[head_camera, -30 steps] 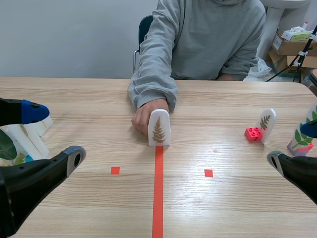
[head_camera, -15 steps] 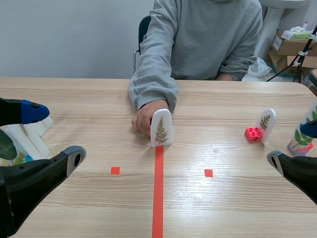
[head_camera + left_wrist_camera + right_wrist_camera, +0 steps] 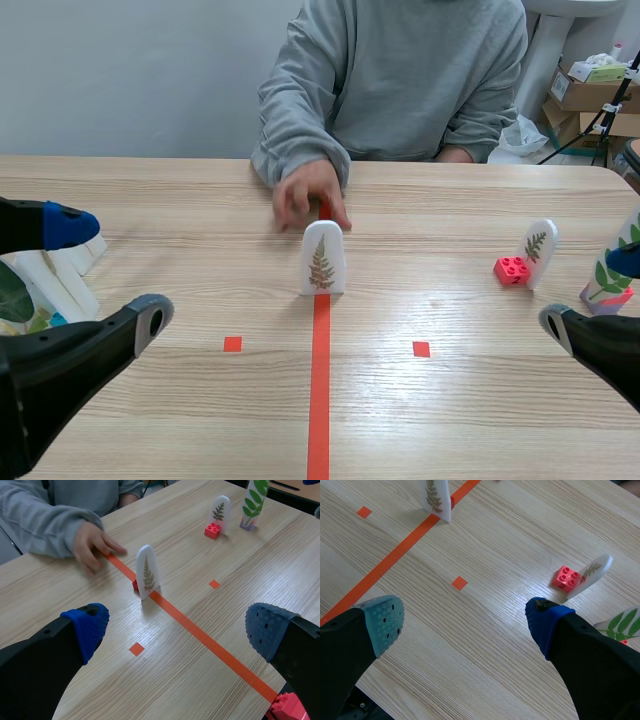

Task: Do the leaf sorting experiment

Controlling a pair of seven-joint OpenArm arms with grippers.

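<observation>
Well above the near table (image 3: 180, 200), left hand (image 3: 177, 630) and right hand (image 3: 465, 622) both spread wide, holding nothing; farther on, midway between them and seemingly no nearer to either, fern leaf card (image 3: 322, 258) standing upright on the tape line (image 3: 318, 400), long axis vertical.

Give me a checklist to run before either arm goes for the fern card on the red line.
1. The fern card stands upright on the tape line: ok.
2. The person's hand is off the card: ok, though close behind it.
3. The left gripper is open and empty: ok.
4. The right gripper is open and empty: ok.
5. The second fern card, by the red brick, is in view on the right arm's side: ok.
</observation>
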